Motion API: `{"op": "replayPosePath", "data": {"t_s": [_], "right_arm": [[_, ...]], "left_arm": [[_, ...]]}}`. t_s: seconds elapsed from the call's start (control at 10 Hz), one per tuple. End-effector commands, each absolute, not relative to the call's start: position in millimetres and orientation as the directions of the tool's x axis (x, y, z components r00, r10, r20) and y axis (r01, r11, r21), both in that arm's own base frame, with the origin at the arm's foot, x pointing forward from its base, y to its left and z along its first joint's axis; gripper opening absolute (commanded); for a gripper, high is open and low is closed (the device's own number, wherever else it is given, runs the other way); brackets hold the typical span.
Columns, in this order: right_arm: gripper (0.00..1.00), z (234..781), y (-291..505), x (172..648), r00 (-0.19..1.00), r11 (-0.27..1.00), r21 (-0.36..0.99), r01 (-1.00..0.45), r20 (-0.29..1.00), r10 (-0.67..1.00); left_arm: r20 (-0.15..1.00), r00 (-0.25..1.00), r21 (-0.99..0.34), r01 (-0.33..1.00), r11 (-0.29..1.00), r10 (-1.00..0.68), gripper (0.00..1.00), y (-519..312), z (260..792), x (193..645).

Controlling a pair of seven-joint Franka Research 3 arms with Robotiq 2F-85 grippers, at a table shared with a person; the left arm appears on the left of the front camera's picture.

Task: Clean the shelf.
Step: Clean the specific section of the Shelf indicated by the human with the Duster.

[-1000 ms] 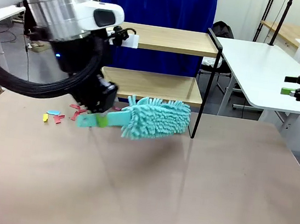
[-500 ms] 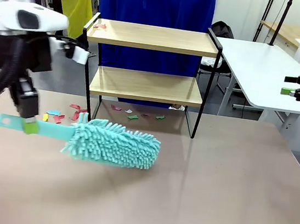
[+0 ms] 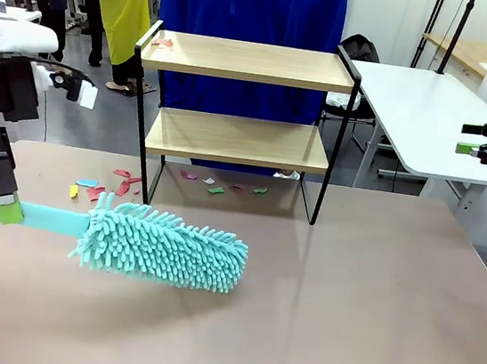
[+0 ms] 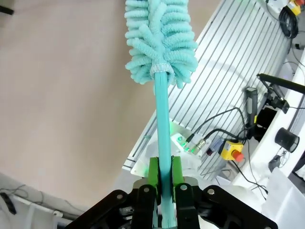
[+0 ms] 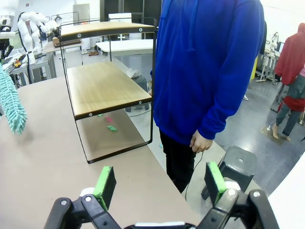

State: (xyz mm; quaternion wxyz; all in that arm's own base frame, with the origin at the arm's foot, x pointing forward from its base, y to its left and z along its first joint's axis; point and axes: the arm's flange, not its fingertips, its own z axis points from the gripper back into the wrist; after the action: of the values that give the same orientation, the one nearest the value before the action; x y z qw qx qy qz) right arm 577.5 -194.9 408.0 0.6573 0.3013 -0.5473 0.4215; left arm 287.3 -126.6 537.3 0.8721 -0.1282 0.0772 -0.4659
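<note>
A teal duster (image 3: 163, 248) is clamped by its handle in the left gripper (image 4: 164, 168); the right gripper (image 5: 159, 183) is spread wide with nothing held.

The flat handle is pinched near its end between the green pads (image 4: 153, 169) of the left gripper. The fluffy head is carried low over the tan table (image 3: 342, 321), and contact with it cannot be judged. The left arm is lowered at the table's left edge, fingers pointed down. The right gripper is held level over a white side table (image 3: 415, 106). The shelf (image 3: 246, 61) is stood at the tan table's far side, apart from the duster. Paper scraps (image 3: 99, 188) are scattered under and left of it, with a few on its upper board.
</note>
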Motion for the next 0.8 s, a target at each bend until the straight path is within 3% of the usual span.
{"op": "replayPosePath", "data": {"t_s": [0.0, 0.7], "right_arm": [[1.0, 410.7, -193.0, 577.2, 0.041, 0.462, -0.069, -0.884, 0.974, 0.224], [1.0, 410.7, -193.0, 577.2, 0.041, 0.462, -0.069, -0.884, 0.974, 0.224]], "left_arm": [[-0.019, 0.571, -0.279, 0.785, 0.553, -0.82, 0.13, -133.9, 539.1, 289.5], [-0.019, 0.571, -0.279, 0.785, 0.553, -0.82, 0.13, -133.9, 539.1, 289.5]]}}
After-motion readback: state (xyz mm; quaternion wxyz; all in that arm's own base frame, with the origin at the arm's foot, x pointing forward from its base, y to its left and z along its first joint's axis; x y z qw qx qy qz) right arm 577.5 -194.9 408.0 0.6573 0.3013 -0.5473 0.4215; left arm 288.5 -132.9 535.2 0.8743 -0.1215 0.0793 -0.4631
